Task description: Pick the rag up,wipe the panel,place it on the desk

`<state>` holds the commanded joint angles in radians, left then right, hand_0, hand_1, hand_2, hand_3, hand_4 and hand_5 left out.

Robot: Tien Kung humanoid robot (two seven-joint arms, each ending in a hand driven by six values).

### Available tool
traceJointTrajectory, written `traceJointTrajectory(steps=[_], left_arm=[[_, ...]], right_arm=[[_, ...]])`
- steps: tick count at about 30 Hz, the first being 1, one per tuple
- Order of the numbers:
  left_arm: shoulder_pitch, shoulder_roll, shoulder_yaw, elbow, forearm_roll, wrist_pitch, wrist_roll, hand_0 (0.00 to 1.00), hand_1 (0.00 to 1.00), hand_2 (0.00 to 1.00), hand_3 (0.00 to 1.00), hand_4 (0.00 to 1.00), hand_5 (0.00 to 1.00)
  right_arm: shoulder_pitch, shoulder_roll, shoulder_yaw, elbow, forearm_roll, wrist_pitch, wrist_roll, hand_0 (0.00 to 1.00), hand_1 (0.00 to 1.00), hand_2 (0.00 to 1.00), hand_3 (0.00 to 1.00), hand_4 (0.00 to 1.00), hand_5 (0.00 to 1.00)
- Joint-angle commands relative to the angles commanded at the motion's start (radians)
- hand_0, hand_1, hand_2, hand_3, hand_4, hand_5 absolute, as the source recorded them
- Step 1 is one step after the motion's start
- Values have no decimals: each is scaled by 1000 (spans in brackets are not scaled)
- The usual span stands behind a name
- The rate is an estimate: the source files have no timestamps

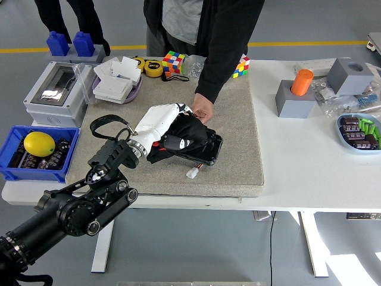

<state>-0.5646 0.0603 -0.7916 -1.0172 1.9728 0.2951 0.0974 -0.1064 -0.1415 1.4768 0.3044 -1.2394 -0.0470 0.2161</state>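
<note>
My left hand point(169, 128), white with a black forearm, reaches in from the lower left and is shut on the black rag point(186, 138). The rag is bunched under the fingers and pressed on the dark panel point(209, 154), which lies on the grey felt mat point(238, 137). Only the panel's right edge and lower corner show past the rag. A person's hand point(201, 112) rests on the mat at the panel's far edge, touching it. My right hand is out of view.
A small white connector point(193, 173) lies just in front of the panel. A grey junction box point(56, 92) and a blue bin with a lemon point(37, 144) stand left. White cards, tape and cubes point(174, 61) sit at the back; grey blocks and a parts dish point(359, 131) sit right.
</note>
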Motion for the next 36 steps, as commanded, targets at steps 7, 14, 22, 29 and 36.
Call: traceJointTrajectory(steps=[7,14,22,29,36], left_arm=[[3,7,-80,26,20,11,-12,274,367,461,560,750,2],[3,16,-184,68,40,13,-20,273,361,460,560,751,2],[-1,32,-248,119,48,9,-21,271,360,460,560,751,2],[9,33,-246,117,36,7,-22,270,356,460,560,750,2],[18,29,-211,87,7,7,-25,270,352,459,559,751,2]], right_arm=[[-2,1,4,0,-1,0,0,590,597,525,525,874,347],[-4,3,6,1,-2,0,0,590,597,525,525,874,346],[-4,6,11,1,-4,0,0,590,597,524,525,873,346],[-4,8,14,2,-4,1,0,590,599,524,525,874,347],[-3,8,11,2,-3,1,1,590,597,524,525,875,347]])
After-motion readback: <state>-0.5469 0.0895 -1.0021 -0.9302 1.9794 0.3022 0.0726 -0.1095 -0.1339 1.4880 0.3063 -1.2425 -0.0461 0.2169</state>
